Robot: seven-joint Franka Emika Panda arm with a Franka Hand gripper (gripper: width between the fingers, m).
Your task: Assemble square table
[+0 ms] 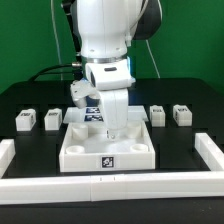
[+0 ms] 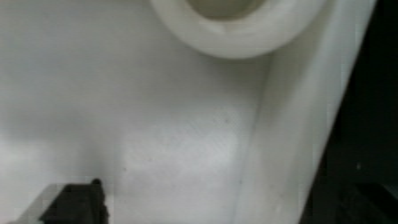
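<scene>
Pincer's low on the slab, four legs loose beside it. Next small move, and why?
Probably close the pincer on the slab's raised rim, then check the hold. The wrist view shows rim and a corner socket close up; the legs lie loose. It's open, not gripping yet.

Black tabletop [image 1: 30, 100] spreads out beyond the white slab under the pincer [image 1: 112, 132]. A long white front rail [image 1: 100, 184] lies nearer the camera than the pincer, well apart from it. There's a left rail [image 1: 8, 152] off to the exterior view's left and a right rail [image 1: 210, 150] opposite. Beyond the pincer stands a green backdrop [image 1: 30, 40].
</scene>
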